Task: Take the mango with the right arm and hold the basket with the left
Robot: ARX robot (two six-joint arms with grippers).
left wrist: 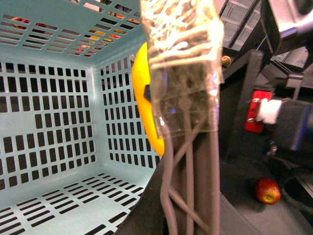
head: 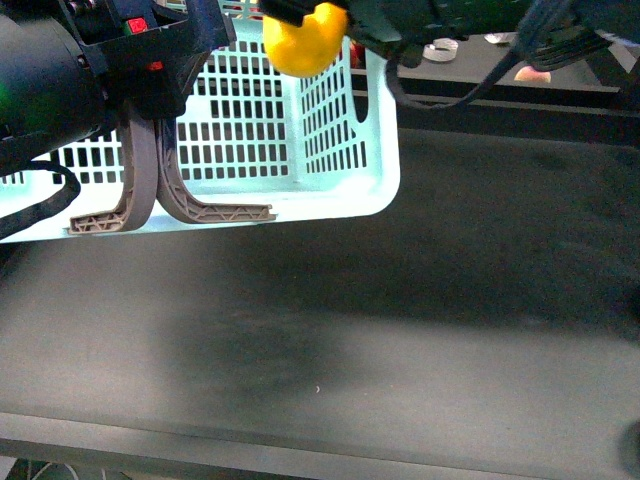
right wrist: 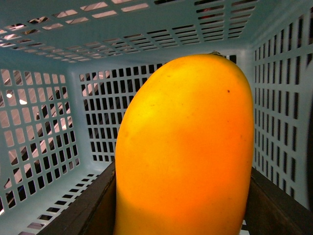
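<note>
The light-turquoise basket (head: 260,150) hangs tilted above the dark table, its open side towards me. My left gripper (head: 150,85) is shut on the basket's two grey-brown handles (head: 150,195), which hang together below it. In the left wrist view the handles (left wrist: 190,166) run up the middle beside the basket's slotted wall (left wrist: 49,122). My right gripper (head: 310,8) is shut on the yellow-orange mango (head: 303,40) and holds it at the basket's mouth. In the right wrist view the mango (right wrist: 186,147) fills the space between the dark fingers (right wrist: 93,205), with the basket's inside (right wrist: 44,127) behind it.
The dark table (head: 400,330) stretches below, its front edge (head: 300,450) near me. A red apple (left wrist: 267,190) lies on the table away from the basket. A white dish (head: 440,47) and a pale fruit (head: 533,73) sit at the back right.
</note>
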